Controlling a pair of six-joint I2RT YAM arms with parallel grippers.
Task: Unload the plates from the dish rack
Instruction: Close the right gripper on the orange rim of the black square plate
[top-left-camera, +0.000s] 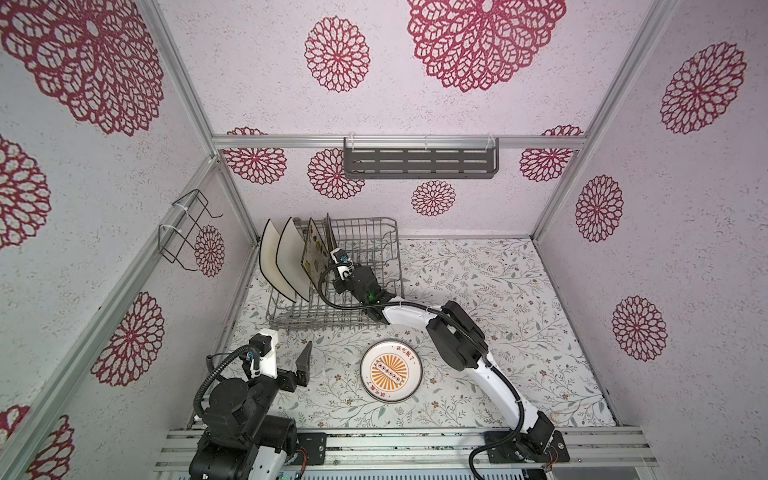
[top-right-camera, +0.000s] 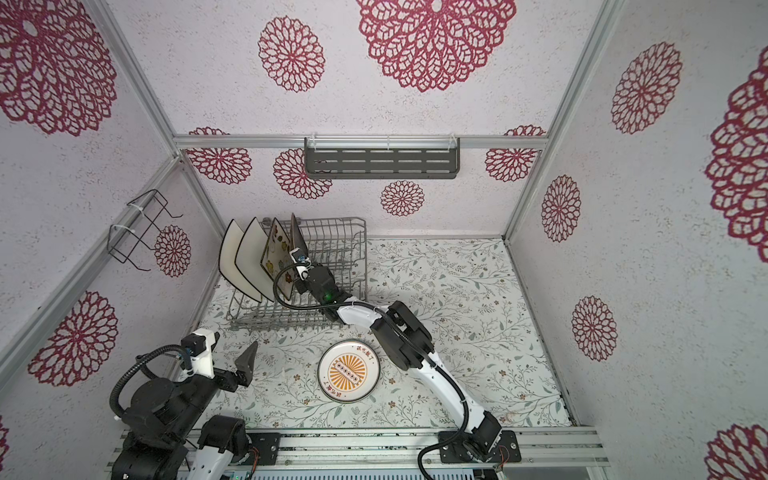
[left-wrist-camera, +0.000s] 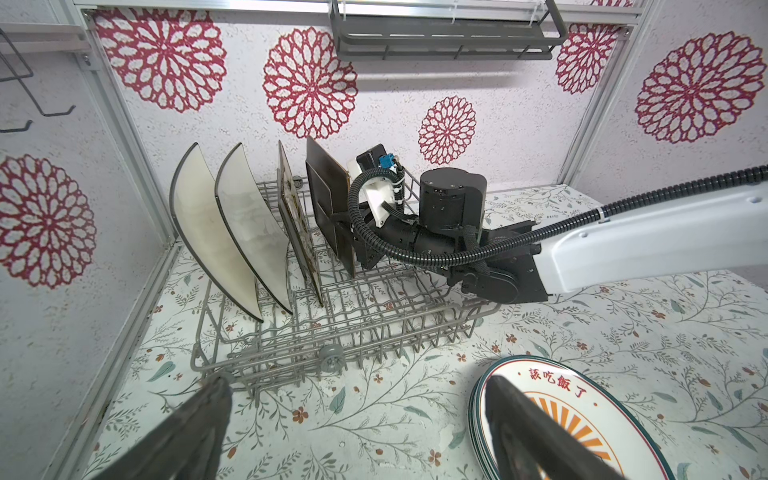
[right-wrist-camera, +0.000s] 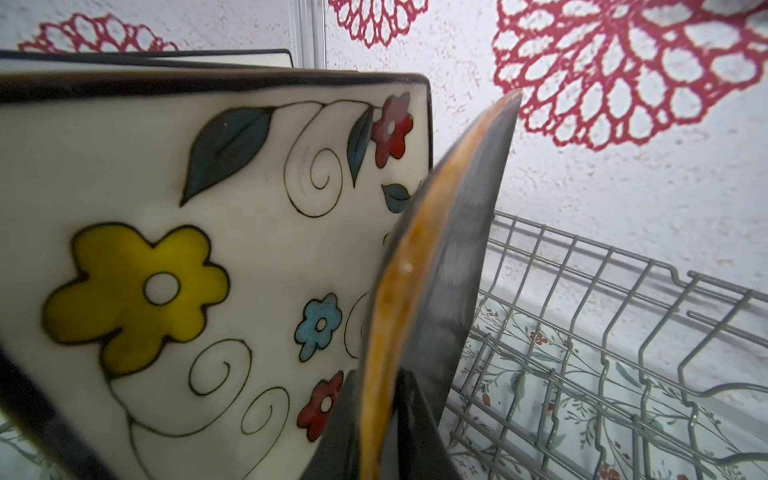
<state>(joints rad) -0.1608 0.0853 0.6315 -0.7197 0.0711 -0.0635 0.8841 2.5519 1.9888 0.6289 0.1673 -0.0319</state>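
Red flower walls stand round a table (top-left-camera: 498, 291) with a leafy cloth. At the dish rack (right-wrist-camera: 623, 332), the right pincer (right-wrist-camera: 374, 419) pinches the edge of the dark brown plate (right-wrist-camera: 449, 257), one finger on each face. That plate stands tall on its edge, so I think it must go straight up to get out. Right beside the pincer is the flowered plate (right-wrist-camera: 208, 249); I cannot tell if they touch. Past it lean two white plates (top-left-camera: 270, 257). Well apart, the left pincer (left-wrist-camera: 357, 386) is wide open and holds nothing, near a round plate (top-left-camera: 391, 370) lying flat.
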